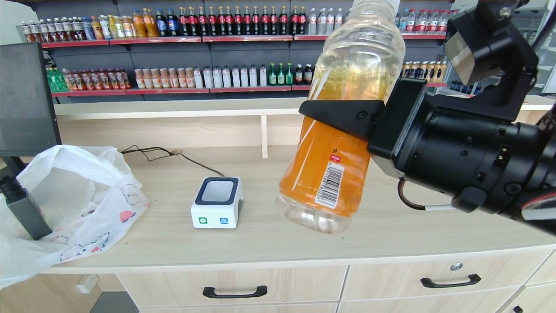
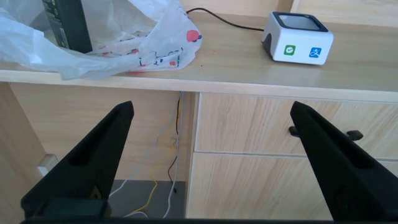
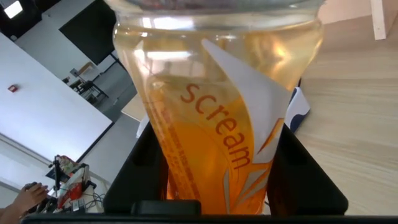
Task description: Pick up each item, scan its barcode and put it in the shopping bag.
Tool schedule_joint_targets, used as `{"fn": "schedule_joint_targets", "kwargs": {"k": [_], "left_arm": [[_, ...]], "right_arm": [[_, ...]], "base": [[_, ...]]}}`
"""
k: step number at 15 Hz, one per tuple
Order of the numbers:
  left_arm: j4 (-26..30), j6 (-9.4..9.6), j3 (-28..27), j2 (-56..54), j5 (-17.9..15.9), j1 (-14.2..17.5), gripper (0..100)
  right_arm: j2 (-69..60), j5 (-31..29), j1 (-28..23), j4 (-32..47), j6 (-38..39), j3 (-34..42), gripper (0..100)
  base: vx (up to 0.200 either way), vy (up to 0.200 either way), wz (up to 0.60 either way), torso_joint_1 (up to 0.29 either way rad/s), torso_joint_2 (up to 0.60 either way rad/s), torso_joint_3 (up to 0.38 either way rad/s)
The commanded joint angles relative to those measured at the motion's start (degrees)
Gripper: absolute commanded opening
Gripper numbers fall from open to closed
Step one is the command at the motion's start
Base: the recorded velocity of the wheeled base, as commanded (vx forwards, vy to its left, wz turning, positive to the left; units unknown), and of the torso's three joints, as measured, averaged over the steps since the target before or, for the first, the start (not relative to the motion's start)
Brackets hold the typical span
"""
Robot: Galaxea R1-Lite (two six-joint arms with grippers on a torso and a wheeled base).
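Note:
My right gripper (image 1: 347, 117) is shut on a clear bottle of orange drink (image 1: 343, 130) and holds it tilted in the air, right of and above the scanner. The bottle's barcode label (image 1: 330, 184) faces the head camera. In the right wrist view the bottle (image 3: 217, 112) sits between the black fingers (image 3: 134, 180). A white barcode scanner (image 1: 216, 202) with a dark-framed window stands mid-counter, also in the left wrist view as scanner (image 2: 297, 37). The white shopping bag (image 1: 69, 195) lies at the counter's left end. My left gripper (image 2: 211, 162) is open, above counter level.
A dark item leans inside the bag, under a monitor (image 1: 26, 100). The scanner's cable (image 1: 165, 154) runs along the counter's back. Drawers with black handles (image 1: 234, 292) face me. Shelves of drinks (image 1: 217, 48) line the far wall.

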Motion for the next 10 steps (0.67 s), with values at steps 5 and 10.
{"fn": "schedule_joint_targets", "kwargs": {"k": [5,10], "left_arm": [[-0.01,-0.01,0.00,-0.02,0.00,0.00,100],[-0.01,-0.01,0.00,-0.02,0.00,0.00,100]], "right_arm": [[-0.61,-0.30,0.01,-0.08,-0.33,0.29,0],[-2.64,-0.30,-0.16,-0.34,-5.34,2.39,0]], "base": [[0.000,0.000,0.00,0.000,0.00,0.000],[0.000,0.000,0.00,0.000,0.00,0.000]]}}
